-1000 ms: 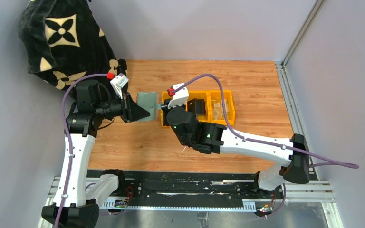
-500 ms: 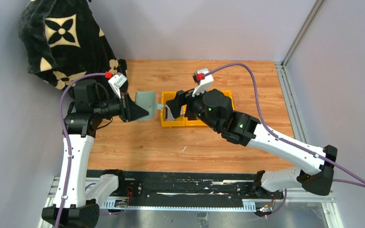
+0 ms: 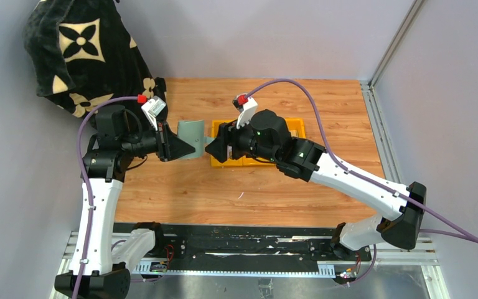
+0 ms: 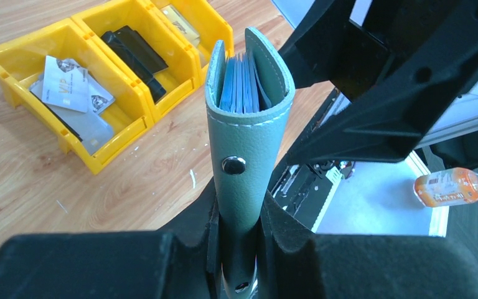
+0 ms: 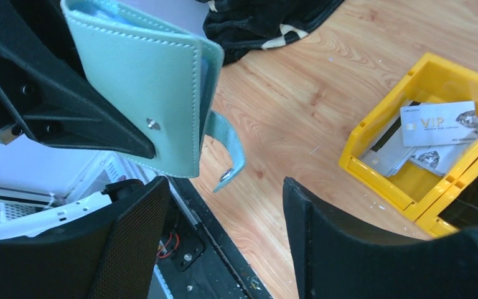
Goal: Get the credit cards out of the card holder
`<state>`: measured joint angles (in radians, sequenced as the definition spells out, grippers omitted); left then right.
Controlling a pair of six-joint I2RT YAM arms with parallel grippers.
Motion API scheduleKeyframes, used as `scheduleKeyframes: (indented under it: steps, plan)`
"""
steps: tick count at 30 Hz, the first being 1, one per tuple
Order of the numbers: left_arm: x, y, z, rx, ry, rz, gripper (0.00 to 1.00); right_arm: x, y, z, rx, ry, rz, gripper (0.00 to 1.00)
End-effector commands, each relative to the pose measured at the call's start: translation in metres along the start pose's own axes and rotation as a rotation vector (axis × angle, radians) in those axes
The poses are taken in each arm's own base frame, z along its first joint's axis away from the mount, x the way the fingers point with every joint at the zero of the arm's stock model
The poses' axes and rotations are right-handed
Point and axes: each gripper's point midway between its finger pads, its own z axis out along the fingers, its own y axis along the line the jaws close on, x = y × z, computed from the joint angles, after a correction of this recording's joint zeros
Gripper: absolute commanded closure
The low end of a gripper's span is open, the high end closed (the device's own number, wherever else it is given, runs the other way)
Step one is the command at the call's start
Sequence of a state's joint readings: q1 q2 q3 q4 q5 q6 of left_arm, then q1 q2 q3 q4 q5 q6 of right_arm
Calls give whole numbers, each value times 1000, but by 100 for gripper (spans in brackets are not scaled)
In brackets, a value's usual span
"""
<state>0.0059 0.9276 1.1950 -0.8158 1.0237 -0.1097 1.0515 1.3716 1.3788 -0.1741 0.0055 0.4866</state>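
My left gripper (image 3: pixel 187 148) (image 4: pixel 239 215) is shut on the lower end of the sage-green card holder (image 3: pixel 193 132) (image 4: pixel 246 143) (image 5: pixel 143 81) and holds it upright above the table. Grey-blue pocket edges (image 4: pixel 243 87) show between its covers; I cannot make out single cards among them. Its closure tab (image 5: pixel 227 149) hangs loose. My right gripper (image 3: pixel 215 148) (image 5: pixel 224 187) stands open just right of the holder, nothing between its fingers. Loose credit cards (image 4: pixel 65 84) (image 5: pixel 439 123), one printed VIP, lie in the left compartment of the yellow bins.
The yellow bins (image 3: pixel 258 162) (image 4: pixel 99 165) (image 5: pixel 379 187) sit mid-table under the right arm. A black wallet-like item (image 4: pixel 134 56) lies in the middle compartment, tan items (image 4: pixel 177 15) in the far one. A black patterned bag (image 3: pixel 81 56) fills the back left corner.
The right gripper, shut over the left bin a second ago, opened there and then moved left toward the card holder. The left arm and the holder stayed still.
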Motion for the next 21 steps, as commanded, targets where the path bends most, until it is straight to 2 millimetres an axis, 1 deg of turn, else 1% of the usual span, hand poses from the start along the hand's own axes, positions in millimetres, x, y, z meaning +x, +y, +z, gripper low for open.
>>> scheduleKeyframes:
  steps: [1,5,9,11,16,21]
  plan:
    - [-10,-18,-7,44,-27,34,100,-9,2,-3,-40,4,69,33]
    - [-11,-20,-7,52,-28,33,100,-12,-3,-2,-30,-5,93,45]
    - [-12,-22,-8,55,-32,37,100,-13,1,0,-52,-6,101,55]
    - [-13,-23,-8,55,-33,36,100,-11,2,1,-60,3,101,57]
    - [-14,-24,-8,57,-37,39,100,-3,-2,4,-44,24,104,59]
    - [-15,-27,-9,70,-39,38,100,-7,-5,5,-31,9,107,62]
